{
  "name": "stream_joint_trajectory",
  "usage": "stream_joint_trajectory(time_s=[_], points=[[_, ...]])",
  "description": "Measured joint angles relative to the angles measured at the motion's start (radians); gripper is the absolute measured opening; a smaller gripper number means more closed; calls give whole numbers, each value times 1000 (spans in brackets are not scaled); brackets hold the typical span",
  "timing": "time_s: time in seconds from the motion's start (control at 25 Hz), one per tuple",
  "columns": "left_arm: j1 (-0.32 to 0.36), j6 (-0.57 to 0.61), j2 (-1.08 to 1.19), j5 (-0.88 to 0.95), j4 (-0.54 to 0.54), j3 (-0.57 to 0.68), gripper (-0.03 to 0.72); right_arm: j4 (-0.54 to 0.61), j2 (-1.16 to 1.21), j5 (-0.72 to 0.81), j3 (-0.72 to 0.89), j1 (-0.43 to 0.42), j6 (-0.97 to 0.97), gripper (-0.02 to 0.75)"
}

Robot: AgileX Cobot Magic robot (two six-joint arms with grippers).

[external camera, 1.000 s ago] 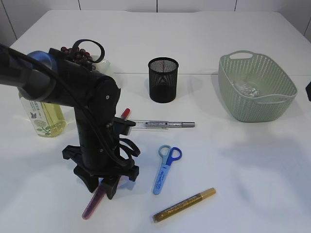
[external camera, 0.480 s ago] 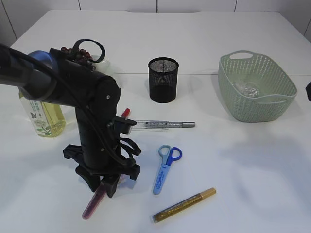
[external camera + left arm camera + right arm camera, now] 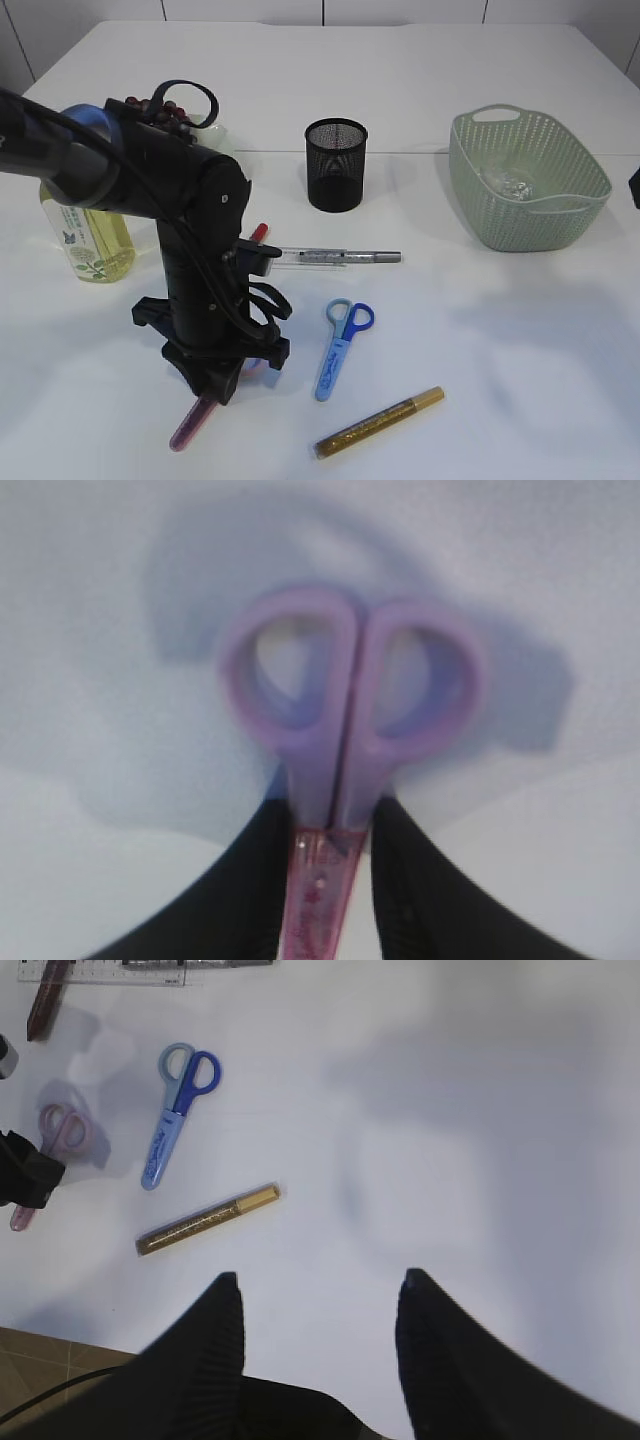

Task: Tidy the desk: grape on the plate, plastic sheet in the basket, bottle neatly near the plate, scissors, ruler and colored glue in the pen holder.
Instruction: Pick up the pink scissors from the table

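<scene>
Left gripper (image 3: pixel 325 865) clamped on pink scissors (image 3: pixel 345 715), blades sheathed, near table's (image 3: pixel 520 380) front edge; right gripper (image 3: pixel 318 1325) apart, empty.

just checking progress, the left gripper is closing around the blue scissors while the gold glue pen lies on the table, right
Not quite. The left gripper is closing around the pink scissors, as the left wrist view shows. The blue scissors lie untouched on the table, and the gold glue pen does lie there too.

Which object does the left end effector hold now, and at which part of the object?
The left end effector holds the pink scissors just below the handle rings, where the sheathed blades begin. The right end effector is open and holds nothing.
</scene>
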Motion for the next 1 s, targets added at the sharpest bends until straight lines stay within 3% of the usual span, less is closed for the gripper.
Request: stream_joint_trajectory(time_s=[0.44,1.0], points=[[0,0,0,-6,-2,0,152,0,0,0,0,0,-1,399],[0,0,0,-10,12,0,150,0,0,0,0,0,-4,399]])
